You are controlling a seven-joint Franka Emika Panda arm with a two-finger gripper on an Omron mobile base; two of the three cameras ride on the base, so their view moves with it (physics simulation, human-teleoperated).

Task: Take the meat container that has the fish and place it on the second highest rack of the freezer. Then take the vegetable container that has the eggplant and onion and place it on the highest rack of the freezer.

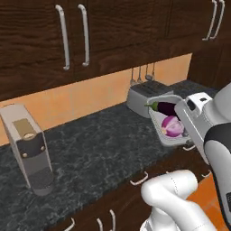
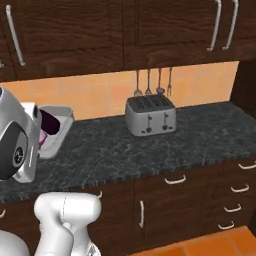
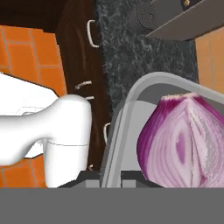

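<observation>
The vegetable container [image 1: 159,122] is a grey tub held tilted above the dark counter [image 1: 99,149]. Inside it lie a dark purple eggplant [image 1: 164,107] and a halved purple onion [image 1: 173,127]. My gripper [image 3: 109,177] is shut on the tub's rim [image 3: 127,118], with the onion [image 3: 179,140] looming close behind that rim. From the right base camera the same container [image 2: 60,127] sits against my white hand at the left, showing the eggplant [image 2: 49,120] and a bit of onion [image 2: 42,138]. The meat container with the fish and the freezer are out of view.
A silver toaster [image 1: 145,97] [image 2: 150,116] stands at the back of the counter under hanging utensils [image 2: 150,82]. A grey coffee machine [image 1: 29,149] is at the far left. Dark wall cabinets [image 1: 90,36] hang above, and drawers [image 2: 175,200] line the front below.
</observation>
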